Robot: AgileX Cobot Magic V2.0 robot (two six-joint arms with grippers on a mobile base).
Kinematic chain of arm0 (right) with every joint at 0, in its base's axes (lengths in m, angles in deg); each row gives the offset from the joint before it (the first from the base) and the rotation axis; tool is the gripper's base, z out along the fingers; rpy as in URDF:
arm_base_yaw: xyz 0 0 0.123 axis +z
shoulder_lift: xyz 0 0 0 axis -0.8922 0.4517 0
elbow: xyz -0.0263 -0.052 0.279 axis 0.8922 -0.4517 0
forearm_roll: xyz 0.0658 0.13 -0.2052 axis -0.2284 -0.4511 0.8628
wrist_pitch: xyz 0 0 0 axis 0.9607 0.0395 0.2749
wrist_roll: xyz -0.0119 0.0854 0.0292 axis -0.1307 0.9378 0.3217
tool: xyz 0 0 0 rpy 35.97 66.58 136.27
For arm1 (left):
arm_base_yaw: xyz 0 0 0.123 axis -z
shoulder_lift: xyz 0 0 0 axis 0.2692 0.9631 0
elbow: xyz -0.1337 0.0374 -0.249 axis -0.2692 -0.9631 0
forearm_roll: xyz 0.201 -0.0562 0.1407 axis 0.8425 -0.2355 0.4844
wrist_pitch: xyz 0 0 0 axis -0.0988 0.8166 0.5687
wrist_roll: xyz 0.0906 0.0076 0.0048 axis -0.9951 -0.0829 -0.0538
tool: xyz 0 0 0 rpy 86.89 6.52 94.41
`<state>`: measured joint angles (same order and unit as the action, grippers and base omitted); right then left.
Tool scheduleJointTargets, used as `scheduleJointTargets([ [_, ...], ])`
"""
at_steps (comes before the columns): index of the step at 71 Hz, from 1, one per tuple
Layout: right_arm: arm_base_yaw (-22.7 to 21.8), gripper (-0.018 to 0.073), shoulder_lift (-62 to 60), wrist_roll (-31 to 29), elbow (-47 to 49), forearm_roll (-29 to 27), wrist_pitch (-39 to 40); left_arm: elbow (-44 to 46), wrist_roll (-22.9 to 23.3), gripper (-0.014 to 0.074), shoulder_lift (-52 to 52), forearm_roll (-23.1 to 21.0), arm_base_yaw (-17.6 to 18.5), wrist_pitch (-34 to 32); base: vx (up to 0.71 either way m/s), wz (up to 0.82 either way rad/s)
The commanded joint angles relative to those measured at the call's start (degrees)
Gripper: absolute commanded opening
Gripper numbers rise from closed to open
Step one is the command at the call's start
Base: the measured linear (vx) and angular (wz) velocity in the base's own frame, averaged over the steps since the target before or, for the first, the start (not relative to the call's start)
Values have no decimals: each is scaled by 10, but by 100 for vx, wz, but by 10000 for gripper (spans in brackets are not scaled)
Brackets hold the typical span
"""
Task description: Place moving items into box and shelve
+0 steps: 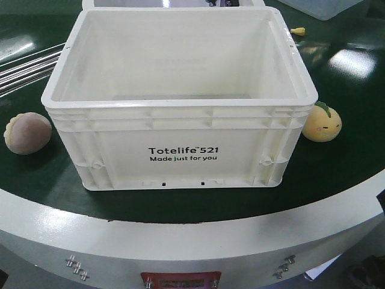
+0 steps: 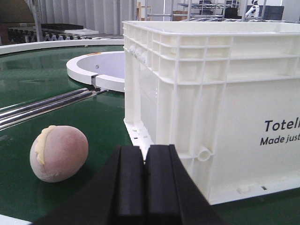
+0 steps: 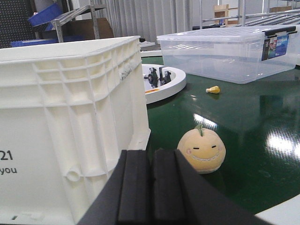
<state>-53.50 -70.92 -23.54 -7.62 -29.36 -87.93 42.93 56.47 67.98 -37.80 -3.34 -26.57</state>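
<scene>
Left gripper [image 2: 144,185]: pads pressed flat together. The pinkish-brown plush [image 2: 59,153] lies ahead and to its left on the green table [image 2: 93,122], apart from the pads. The white box [image 2: 220,117] stands upright just ahead and to its right. Right gripper [image 3: 151,187] is closed the same way, with the yellow-orange plush [image 3: 201,151] ahead and slightly right, face toward it, and the box wall ahead-left. Both plushes lie outside the box, one at each side. A clear lidded bin [image 3: 225,51] sits well ahead-right of the right gripper.
</scene>
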Motion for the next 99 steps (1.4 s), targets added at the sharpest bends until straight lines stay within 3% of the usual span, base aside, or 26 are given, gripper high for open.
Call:
scheduleJointTargets([
  [1,-2,-15,-4,0,-2,3,49,-8,4,-27,-9,-5,-1,-48,0,0],
  [45,-2,-15,-4,-4,0,7,59,-7,2,-27,-9,-5,-1,-54,0,0],
  [51,-2,-15,-4,-8,7,7,58,-4,1,-27,-9,-5,-1,-81,0,0],
  [62,-2,-15,11,-25,70,20,-2,48,0,-27,6,8,-1,-58,0,0],
  [69,-2,-15,53,-33,130,20,-48,101,0,-27,51,37,-1,-38,0,0],
  [78,-2,-15,128,-33,197,22,-45,173,0,-27,139,56,-1,-42,0,0],
  [99,-2,-15,329,-33,368,67,-29,333,1,-27,370,59,-1,-93,0,0],
])
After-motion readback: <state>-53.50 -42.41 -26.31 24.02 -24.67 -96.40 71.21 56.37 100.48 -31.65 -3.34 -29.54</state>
